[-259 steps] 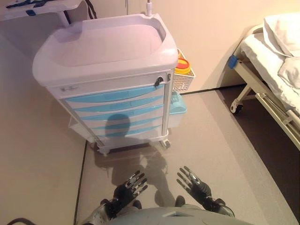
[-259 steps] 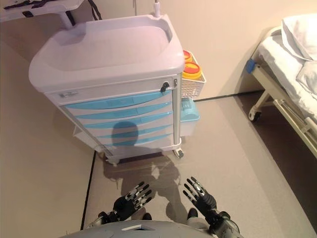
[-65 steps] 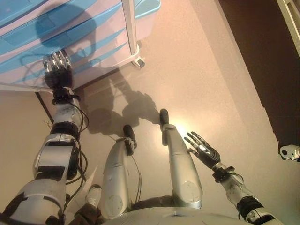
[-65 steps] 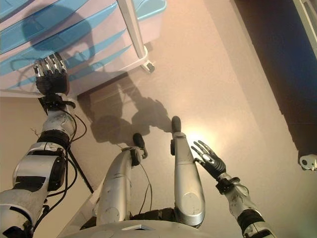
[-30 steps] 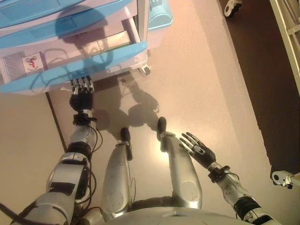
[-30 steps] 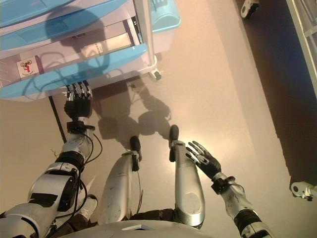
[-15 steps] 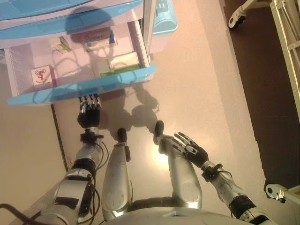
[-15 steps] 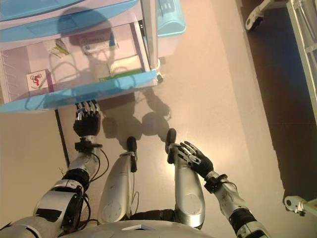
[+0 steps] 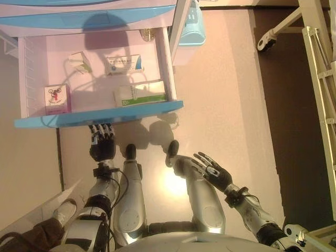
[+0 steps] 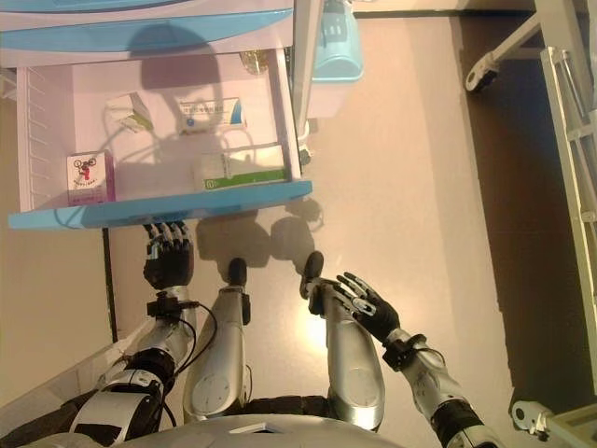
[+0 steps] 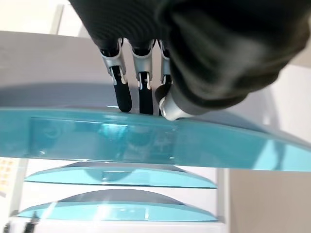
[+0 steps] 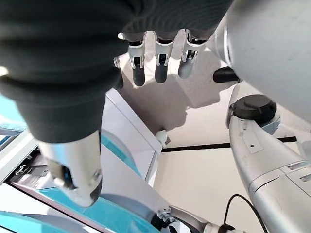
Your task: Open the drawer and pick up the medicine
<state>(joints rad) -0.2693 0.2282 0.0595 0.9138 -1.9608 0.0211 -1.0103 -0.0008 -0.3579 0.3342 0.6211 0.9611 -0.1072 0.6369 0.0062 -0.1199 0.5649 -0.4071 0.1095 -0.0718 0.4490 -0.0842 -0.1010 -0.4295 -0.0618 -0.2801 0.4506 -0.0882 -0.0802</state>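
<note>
The cart's lower drawer stands pulled far out, with its blue front toward me. Inside lie a white-and-green medicine box, a white-and-blue box, a pink box and a small white packet. My left hand is just below the drawer front; its half-curled fingers touch the front's lower edge. My right hand is open and empty, low beside my right leg, far from the drawer.
A light blue bin hangs on the cart's right side. A bed frame with a wheel stands at the right. Closed blue drawer fronts sit above the open one. A person's shoe shows at lower left.
The drawer has slid further out and its contents are fully in sight. My left hand has come back with the drawer front. The camera has shifted. The right hand has moved somewhat and is lower.
</note>
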